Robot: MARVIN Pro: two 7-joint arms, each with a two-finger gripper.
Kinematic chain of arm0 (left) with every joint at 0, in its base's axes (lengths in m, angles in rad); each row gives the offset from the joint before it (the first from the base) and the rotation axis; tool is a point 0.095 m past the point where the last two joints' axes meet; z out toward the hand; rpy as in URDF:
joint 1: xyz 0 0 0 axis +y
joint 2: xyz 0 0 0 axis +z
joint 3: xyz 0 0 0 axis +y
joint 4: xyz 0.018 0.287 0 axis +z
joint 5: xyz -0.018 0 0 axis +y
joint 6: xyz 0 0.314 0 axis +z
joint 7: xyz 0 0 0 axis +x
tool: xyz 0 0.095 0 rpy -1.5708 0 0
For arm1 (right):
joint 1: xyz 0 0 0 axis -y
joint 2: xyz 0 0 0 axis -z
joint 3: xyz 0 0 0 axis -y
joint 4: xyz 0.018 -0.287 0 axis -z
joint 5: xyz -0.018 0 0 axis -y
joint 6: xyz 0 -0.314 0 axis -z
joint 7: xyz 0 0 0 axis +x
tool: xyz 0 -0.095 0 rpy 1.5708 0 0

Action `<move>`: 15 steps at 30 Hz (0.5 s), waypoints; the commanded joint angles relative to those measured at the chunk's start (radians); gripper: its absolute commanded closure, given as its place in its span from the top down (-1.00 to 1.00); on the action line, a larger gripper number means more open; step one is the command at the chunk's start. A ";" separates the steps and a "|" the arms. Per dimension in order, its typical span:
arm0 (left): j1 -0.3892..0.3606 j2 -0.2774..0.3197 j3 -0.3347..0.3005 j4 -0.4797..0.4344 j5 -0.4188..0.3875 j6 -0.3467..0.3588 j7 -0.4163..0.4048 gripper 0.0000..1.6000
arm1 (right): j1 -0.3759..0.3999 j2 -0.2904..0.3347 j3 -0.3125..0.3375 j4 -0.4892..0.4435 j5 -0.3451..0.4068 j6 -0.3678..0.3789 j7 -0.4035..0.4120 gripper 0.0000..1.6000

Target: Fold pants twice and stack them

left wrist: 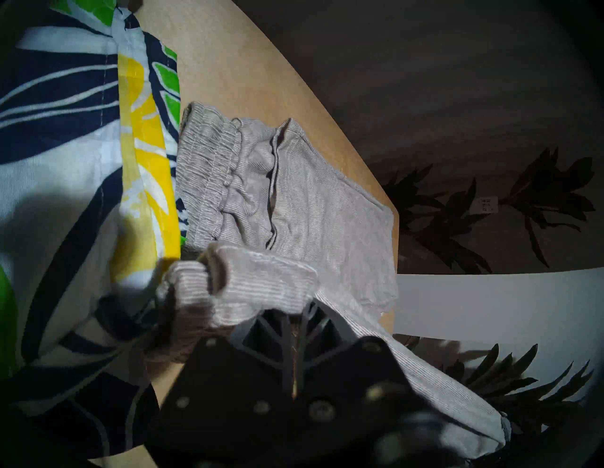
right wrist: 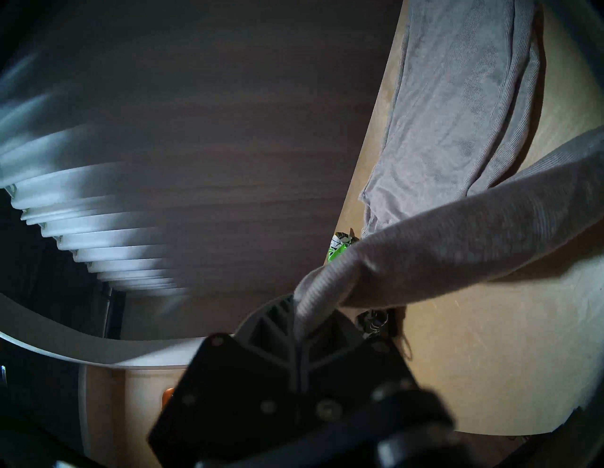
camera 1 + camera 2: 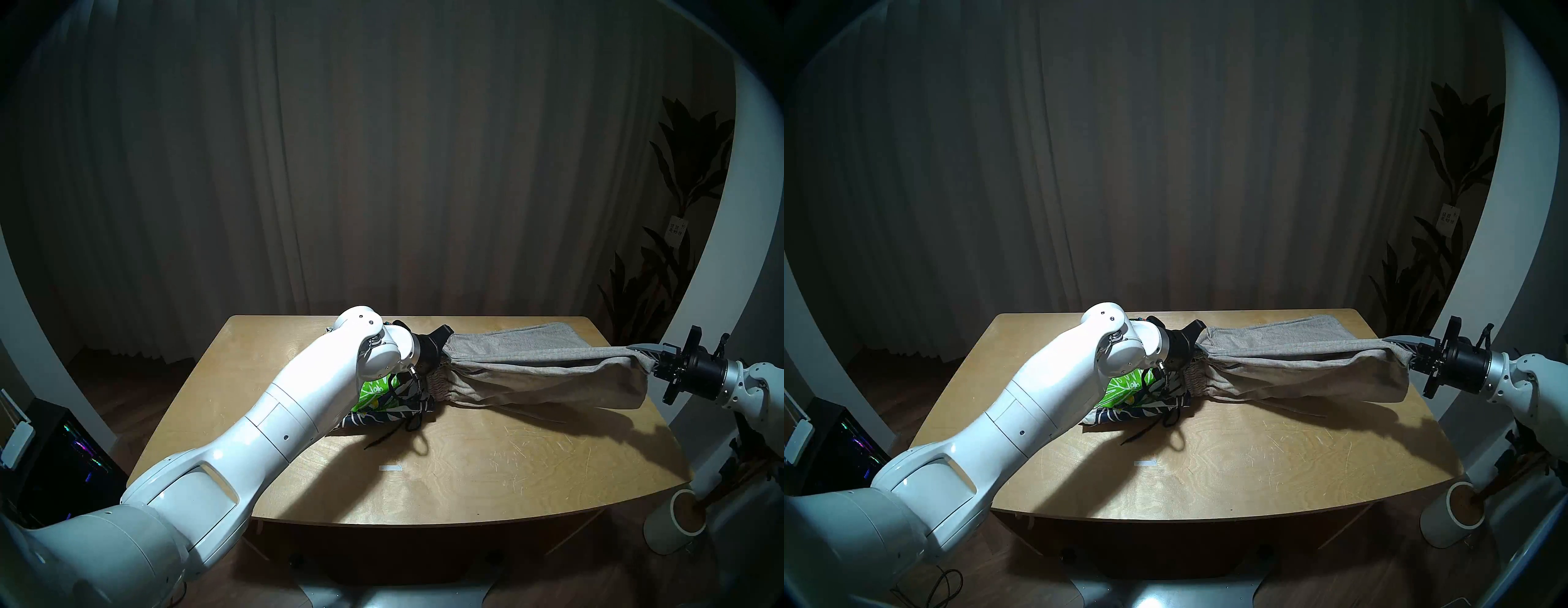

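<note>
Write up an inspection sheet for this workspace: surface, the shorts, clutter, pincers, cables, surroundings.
Surface: wooden table, scratched; small white mark near its front.
Job's things: grey shorts stretched between both pincers, one part lifted, another on the table behind; leaf-print shorts folded on the table under the left arm, black drawstring trailing forward.
Clutter: nothing seen on the table.
Pincers: left pincer shut on the grey shorts near the elastic waistband; right pincer shut on the opposite end.
Cables: thin dark cable on the floor at left.
Surroundings: curtain behind, plant at right, white cylindrical holder on the floor.
</note>
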 commanded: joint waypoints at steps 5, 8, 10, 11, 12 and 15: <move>-0.078 -0.054 -0.015 0.061 0.009 -0.034 0.043 -1.00 | 0.009 -0.012 0.021 -0.089 0.111 -0.098 -0.052 -1.00; -0.085 -0.058 -0.018 0.076 0.010 -0.038 0.052 -1.00 | 0.013 -0.011 0.018 -0.106 0.132 -0.146 -0.079 -1.00; -0.091 -0.062 -0.021 0.087 0.011 -0.042 0.058 -1.00 | 0.017 -0.011 0.018 -0.124 0.147 -0.188 -0.104 -1.00; -0.094 -0.064 -0.021 0.091 0.012 -0.043 0.061 -1.00 | 0.018 -0.011 0.017 -0.130 0.154 -0.201 -0.112 -1.00; -0.097 -0.067 -0.022 0.096 0.012 -0.045 0.064 -1.00 | 0.019 -0.013 0.015 -0.140 0.164 -0.225 -0.123 -1.00; -0.107 -0.074 -0.024 0.107 0.015 -0.049 0.072 -1.00 | 0.022 -0.015 0.010 -0.165 0.194 -0.281 -0.155 -1.00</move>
